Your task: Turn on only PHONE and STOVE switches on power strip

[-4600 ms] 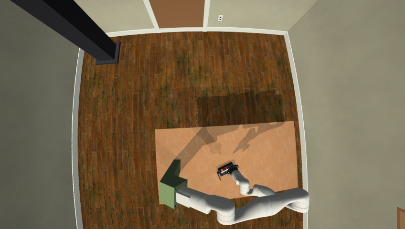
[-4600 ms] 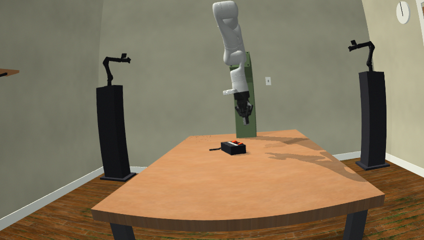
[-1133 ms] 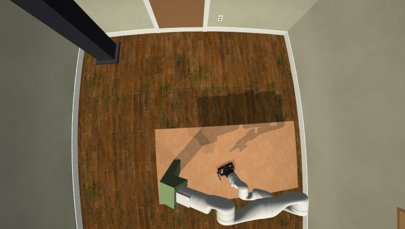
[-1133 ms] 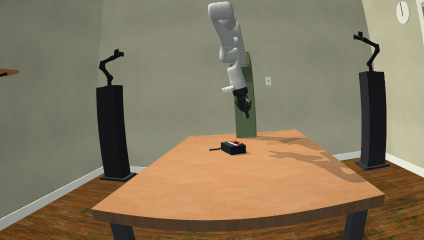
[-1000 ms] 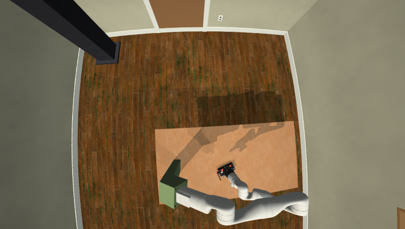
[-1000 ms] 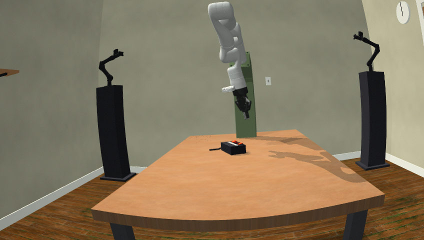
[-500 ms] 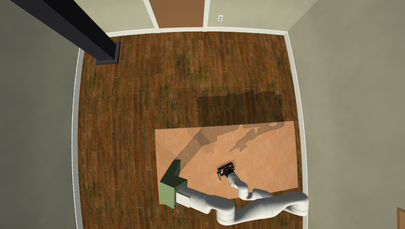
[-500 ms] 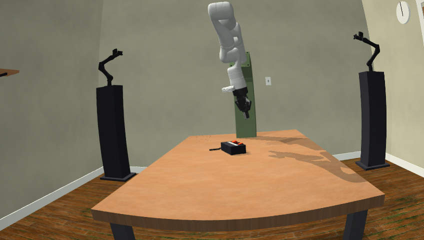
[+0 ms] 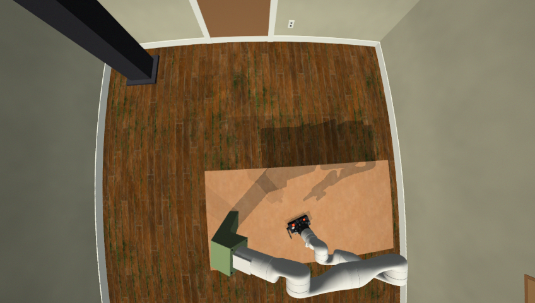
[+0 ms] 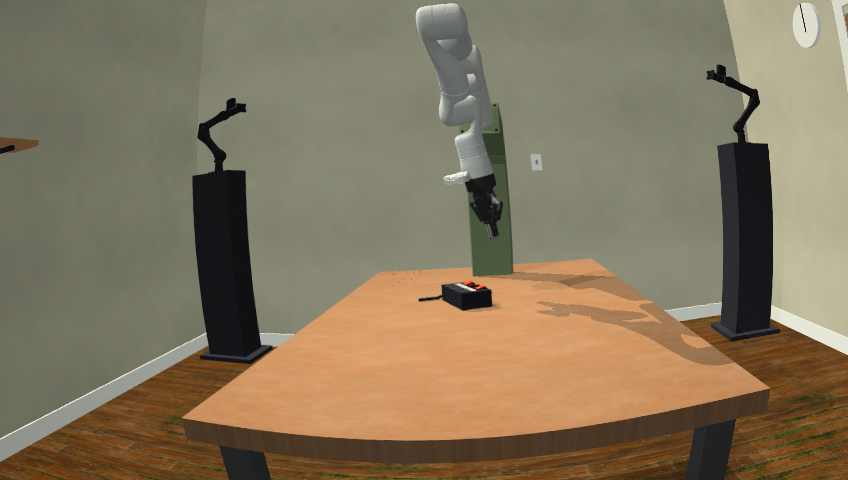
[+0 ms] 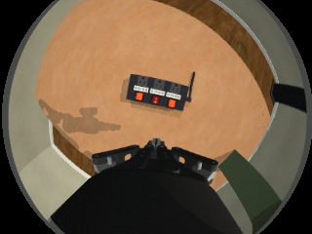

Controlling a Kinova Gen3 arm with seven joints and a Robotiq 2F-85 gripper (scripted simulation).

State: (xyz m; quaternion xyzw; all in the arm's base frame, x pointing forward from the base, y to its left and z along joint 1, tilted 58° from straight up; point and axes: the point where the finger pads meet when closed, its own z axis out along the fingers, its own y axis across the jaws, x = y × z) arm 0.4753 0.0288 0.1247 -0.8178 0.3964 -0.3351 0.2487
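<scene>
A black power strip (image 10: 467, 295) lies flat on the wooden table, right way up, with a short black cable stub at one end. In the wrist view the strip (image 11: 158, 92) shows three switches in a row: the two outer ones glow brighter red than the middle one. The labels above them are too small to read. My gripper (image 10: 491, 230) is shut and empty, hanging well above the strip and a little behind it. In the overhead view the gripper (image 9: 300, 226) covers part of the strip (image 9: 294, 223). In the wrist view the fingertips (image 11: 155, 146) are pressed together.
A green pedestal (image 10: 491, 196) carries the arm at the table's far edge. Two black camera stands (image 10: 224, 261) (image 10: 743, 237) stand on the floor left and right of the table. A table edge runs well behind the strip.
</scene>
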